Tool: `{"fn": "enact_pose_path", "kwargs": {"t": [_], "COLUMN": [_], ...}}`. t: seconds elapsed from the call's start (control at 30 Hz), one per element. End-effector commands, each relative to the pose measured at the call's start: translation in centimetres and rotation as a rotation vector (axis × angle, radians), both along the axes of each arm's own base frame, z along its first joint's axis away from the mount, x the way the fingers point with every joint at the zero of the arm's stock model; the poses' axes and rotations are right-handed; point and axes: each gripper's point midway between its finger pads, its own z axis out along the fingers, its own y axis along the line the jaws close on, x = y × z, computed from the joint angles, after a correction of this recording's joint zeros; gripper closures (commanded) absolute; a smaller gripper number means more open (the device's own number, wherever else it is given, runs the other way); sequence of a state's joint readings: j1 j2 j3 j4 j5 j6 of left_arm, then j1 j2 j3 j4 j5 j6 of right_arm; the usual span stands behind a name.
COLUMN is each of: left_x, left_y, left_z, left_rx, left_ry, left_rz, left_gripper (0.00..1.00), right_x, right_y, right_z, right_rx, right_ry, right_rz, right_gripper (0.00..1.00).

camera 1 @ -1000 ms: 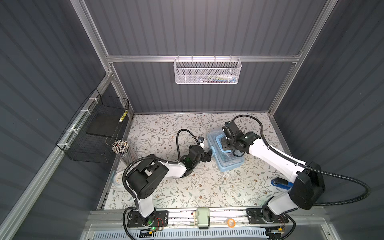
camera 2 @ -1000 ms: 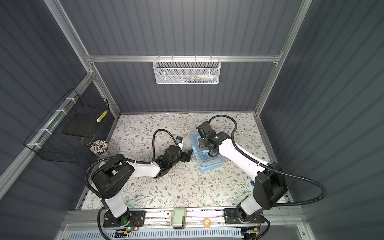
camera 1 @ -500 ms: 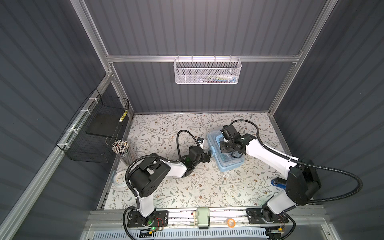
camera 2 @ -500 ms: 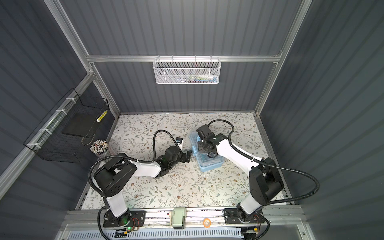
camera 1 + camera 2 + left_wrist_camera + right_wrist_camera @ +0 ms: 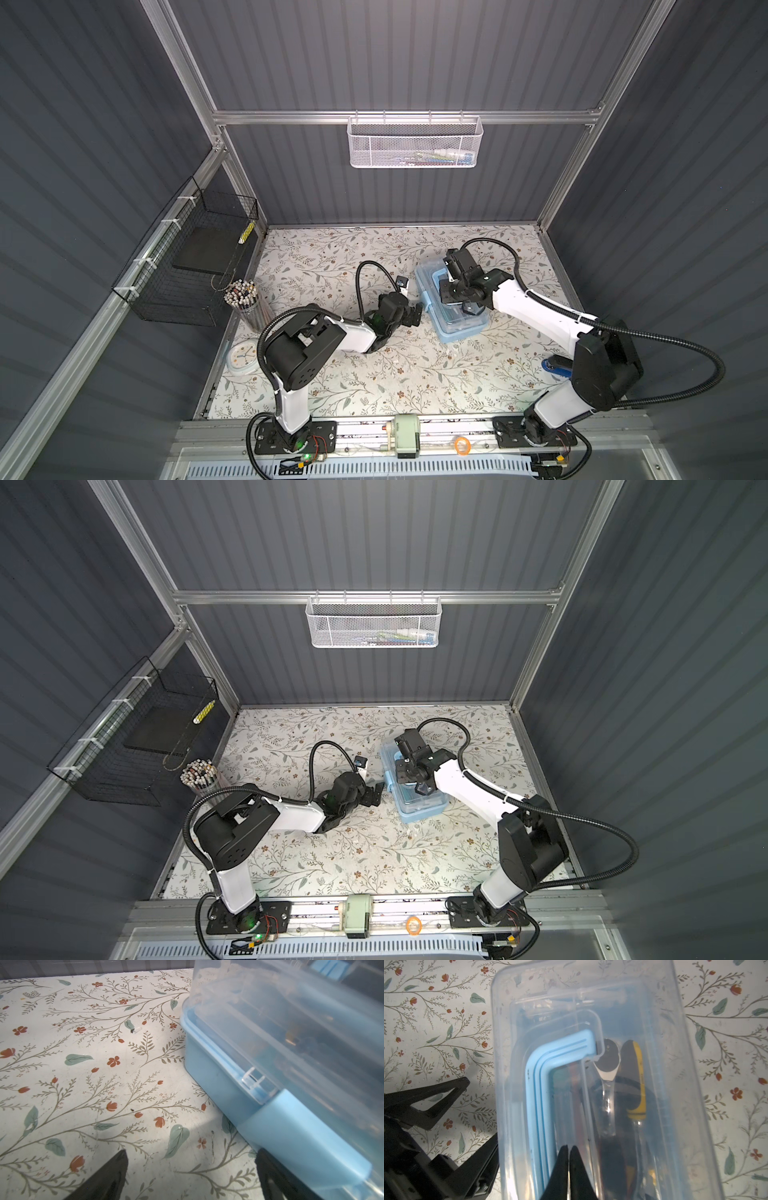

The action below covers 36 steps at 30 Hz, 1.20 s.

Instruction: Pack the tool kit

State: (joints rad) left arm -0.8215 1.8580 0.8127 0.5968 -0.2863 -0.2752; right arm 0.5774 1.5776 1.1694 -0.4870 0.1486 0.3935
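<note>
- Since a second ago the right arm has folded in and brought the right gripper (image 5: 568, 1148) lower over the tool kit (image 5: 459, 322). Its jaws, nearly together then, are now clenched with nothing between them. The left gripper (image 5: 191, 1153) and the box have hardly shifted.
- The tool kit sits flat on the floral table (image 5: 374, 374) with its clear lid (image 5: 675, 1084) up, directly under the right jaws and just ahead of the left ones.
- The left jaws stand released and wide. One finger (image 5: 274, 1176) lies against the box's long wall below the blue latch (image 5: 301, 1136), and the other is over bare table. I cannot tell whether that latch is snapped.
- I cannot tell either whether the right tips actually touch the lid; they sit just beside the folded blue handle (image 5: 542, 1088).
- One risk, as I judge it: a narrow clenched tip bearing on slick plastic off the box's middle can skate sideways or tip the kit. The ratchet (image 5: 607, 1059) and the yellow-black tool (image 5: 636, 1076) under the lid could also hold it proud if they ride high.
- Another risk: if the left finger shoves the latch rather than hooking it, the light box slides away — out from beneath the right jaws.
- The kit's long axis runs straight ahead of the right jaws, in line with their reach, and the handle lies along it. To the left jaws the kit presents its long side, somewhat skewed.
</note>
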Motion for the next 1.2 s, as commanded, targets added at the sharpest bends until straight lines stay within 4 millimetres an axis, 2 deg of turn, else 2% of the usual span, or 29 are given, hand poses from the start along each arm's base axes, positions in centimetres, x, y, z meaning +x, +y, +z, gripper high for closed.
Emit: {"fn": "enact_pose_path", "kwargs": {"t": [0.0,0.5,1.17], "left_x": [0.3,0.7,1.5], "left_y": [-2.5,-3.5,-4.6], "left_z": [1.7,2.2,2.8], "left_rx": [-0.079,-0.096,-0.100], "left_ry": [-0.016,-0.022,-0.035], "left_rz": [-0.054,-0.074,-0.088], "left_gripper": [0.03,0.04,0.04], "right_x": [-3.1,-5.4,-6.3], "right_y": [0.9,0.7,0.9], "right_z": [-3.5,-6.8,-7.4], "right_rx": [0.023,0.059,0.061], "right_ry": [0.156,0.252,0.275], "right_rz": [0.053,0.031,0.050], "right_gripper": [0.93,0.97,0.99]}}
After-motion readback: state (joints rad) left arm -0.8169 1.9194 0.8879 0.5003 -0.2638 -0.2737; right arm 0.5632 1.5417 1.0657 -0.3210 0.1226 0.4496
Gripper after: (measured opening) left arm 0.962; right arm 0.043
